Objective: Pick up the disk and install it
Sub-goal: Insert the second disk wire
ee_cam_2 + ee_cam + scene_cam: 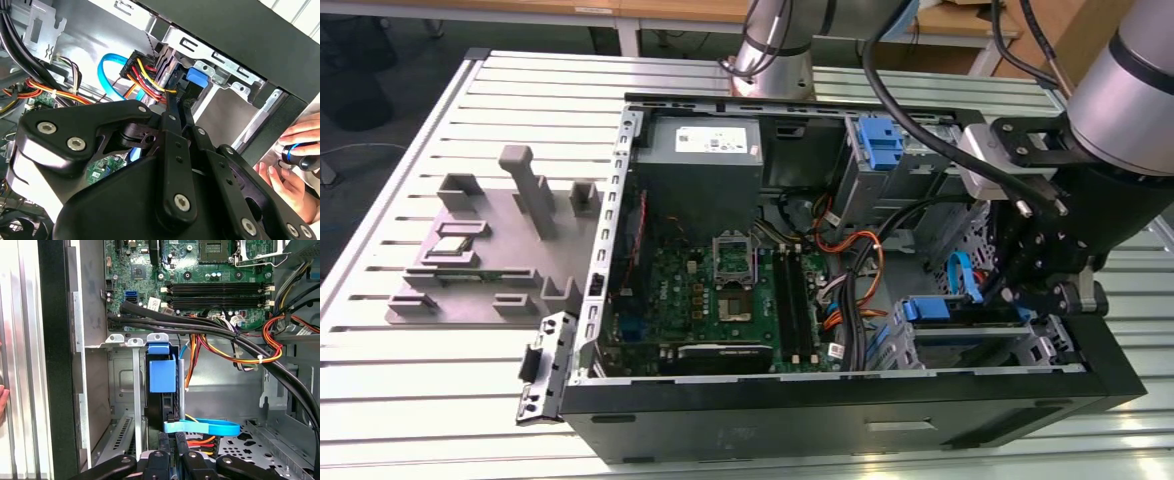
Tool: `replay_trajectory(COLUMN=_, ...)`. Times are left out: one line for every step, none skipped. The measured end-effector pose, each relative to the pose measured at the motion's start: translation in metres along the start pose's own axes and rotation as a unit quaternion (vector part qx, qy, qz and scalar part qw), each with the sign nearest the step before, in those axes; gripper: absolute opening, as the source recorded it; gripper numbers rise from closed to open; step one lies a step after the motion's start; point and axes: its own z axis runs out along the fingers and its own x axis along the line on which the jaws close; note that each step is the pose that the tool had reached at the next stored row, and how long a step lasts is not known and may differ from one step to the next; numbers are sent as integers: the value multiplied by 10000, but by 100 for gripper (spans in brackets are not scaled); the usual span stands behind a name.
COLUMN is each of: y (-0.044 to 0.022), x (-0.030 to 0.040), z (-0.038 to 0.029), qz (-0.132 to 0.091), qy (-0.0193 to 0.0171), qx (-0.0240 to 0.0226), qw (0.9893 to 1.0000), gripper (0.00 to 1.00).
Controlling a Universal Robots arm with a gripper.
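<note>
My pincer point(172, 440) is narrowed on the rear edge of the disk point(162, 377), which stands on edge in the drive cage point(127, 342) at the centre of the first wrist view, blue carrier forward. This hold keeps the disk aligned with the cage rails. A hand point(295, 165) rests outside the case point(854, 410), lower right.

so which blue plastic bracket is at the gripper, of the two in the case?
The blue plastic bracket in the drive cage by the case front, framing the disk, right at the gripper. The other blue bracket sits by the grey power-supply box.
</note>
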Motion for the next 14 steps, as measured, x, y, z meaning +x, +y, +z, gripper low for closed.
replay_trajectory(y=0, x=-1, z=-1, qz=0, qy=0, qx=0, qw=10000, gripper=16)
replay_trajectory(y=2, x=-2, z=-1, qz=0, qy=1, qx=0, qw=10000, gripper=16)
replay_trajectory(y=9, x=-2, z=-1, qz=0, qy=0, qx=0, qw=10000, gripper=16)
replay_trajectory(y=9, x=-2, z=-1, qz=0, qy=0, qx=0, qw=10000, gripper=16)
replay_trajectory(y=9, x=-2, z=0, qz=0, qy=0, qx=0, qw=10000, gripper=16)
replay_trajectory(y=9, x=-3, z=3, qz=0, qy=0, qx=0, qw=10000, gripper=16)
replay_trajectory(y=9, x=-2, z=5, qz=0, qy=1, qx=0, qw=10000, gripper=16)
replay_trajectory(y=10, x=-2, z=8, qz=0, qy=1, qx=0, qw=10000, gripper=16)
replay_trajectory(y=10, x=-2, z=11, qz=0, qy=0, qx=0, qw=10000, gripper=16)
replay_trajectory(y=10, x=-2, z=13, qz=0, qy=0, qx=0, qw=10000, gripper=16)
replay_trajectory(y=10, x=-2, z=14, qz=0, qy=0, qx=0, qw=10000, gripper=16)
replay_trajectory(y=10, x=-2, z=14, qz=0, qy=0, qx=0, qw=10000, gripper=16)
replay_trajectory(y=10, x=-2, z=14, qz=0, qy=1, qx=0, qw=10000, gripper=16)
replay_trajectory(y=10, x=-2, z=14, qz=0, qy=1, qx=0, qw=10000, gripper=16)
